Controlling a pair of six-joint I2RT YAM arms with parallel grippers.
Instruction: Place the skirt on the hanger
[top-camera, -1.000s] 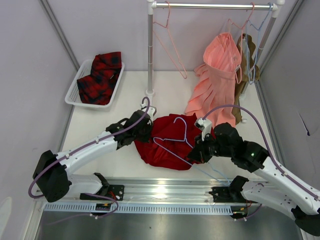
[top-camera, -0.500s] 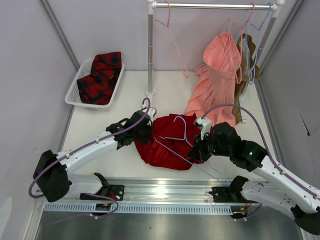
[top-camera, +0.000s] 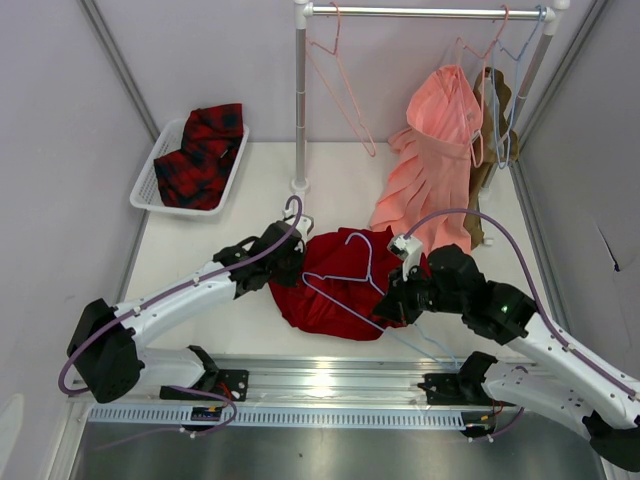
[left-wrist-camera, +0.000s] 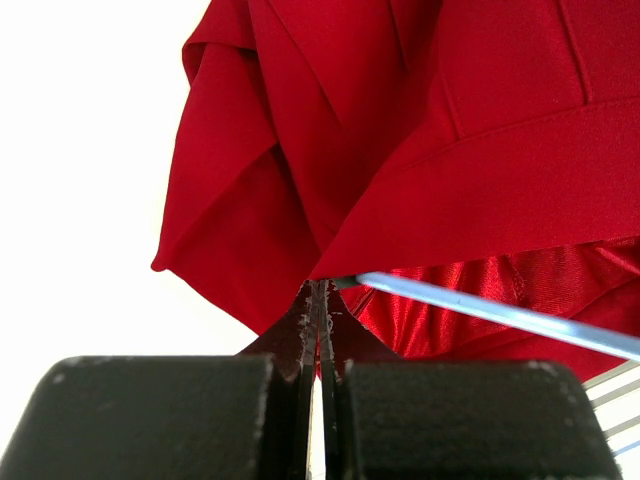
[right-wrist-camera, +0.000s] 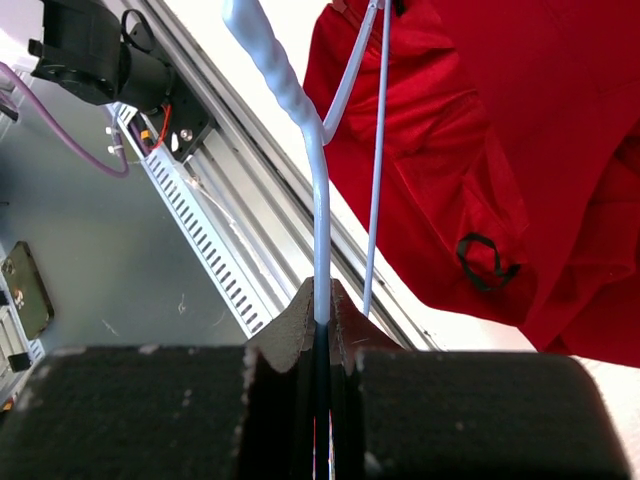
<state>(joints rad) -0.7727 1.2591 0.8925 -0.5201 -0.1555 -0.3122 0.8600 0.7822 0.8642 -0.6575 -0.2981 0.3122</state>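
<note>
Broadly, starting with the white table (top-camera: 340, 175) and the white clothes rail (top-camera: 300, 100) standing at its back, with a salmon-pink pleated skirt (top-camera: 430, 170) hung at the rail's right end and a white slatted basket (top-camera: 143, 190) of red-and-black plaid cloth (top-camera: 205, 150) at far left. Next in size, the plain deep-red soft fabric skirt (top-camera: 335, 255), lying crumpled on the table near the front edge, between the two arms, not yet threaded onto anything. Across it, the thin light-blue wire hanger (top-camera: 345, 305), held up above the cloth with the hook toward the back and one lower corner reaching out past the skirt toward the near edge. Left gripper (top-camera: 285, 262) clenched at the skirt's left side, apparently pinching a fold of the cloth in the left wrist view, with the blue wire just beside the tips. Right gripper (top-camera: 395, 305) clamped tight on the hanger wire itself, plain in the right wrist view. As to handling: light, limp, slightly glossy cloth, likely to sag, bunch and slide off thin wire; nothing stiff to push against, so best taken at the firmer top hem and held spread, not by the loose flare. Hanger light and springy, likely to swivel in a two-finger pinch; steadier if held near the twisted neck or a corner. Smallest, a little black loop (right-wrist-camera: 485, 262) at the skirt's edge, perhaps a hanging loop. No brand, label or readable writing anywhere
</note>
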